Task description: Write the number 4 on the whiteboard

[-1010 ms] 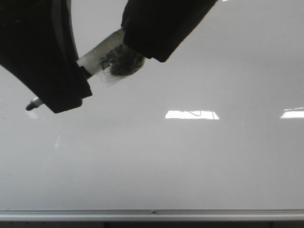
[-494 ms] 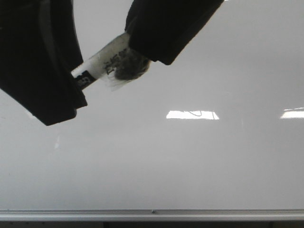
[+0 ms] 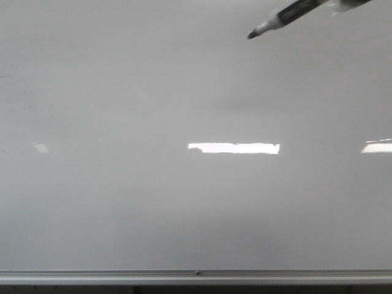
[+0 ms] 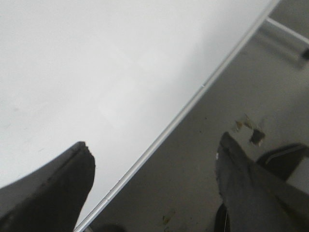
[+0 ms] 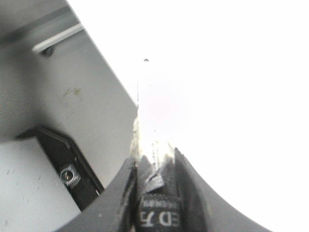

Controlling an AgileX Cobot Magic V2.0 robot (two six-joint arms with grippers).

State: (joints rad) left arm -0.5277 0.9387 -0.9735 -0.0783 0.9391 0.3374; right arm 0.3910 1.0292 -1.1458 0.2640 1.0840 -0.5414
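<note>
In the front view, the large glossy white-grey whiteboard (image 3: 184, 202) with its thin silver frame fills the scene, bare of any drawn 4; a slim black-and-white marker pen (image 3: 288, 15) hangs tip-down over its far right part. The left wrist view shows the left gripper (image 4: 154, 179) spread wide and empty above the whiteboard's framed edge and a grey floor-like surface beside it. In the right wrist view, the right gripper (image 5: 154, 169) is clamped on the marker pen's barrel. The pen looks light, stiff and smooth, best gripped mid-barrel; the board looks slick and hard.
</note>
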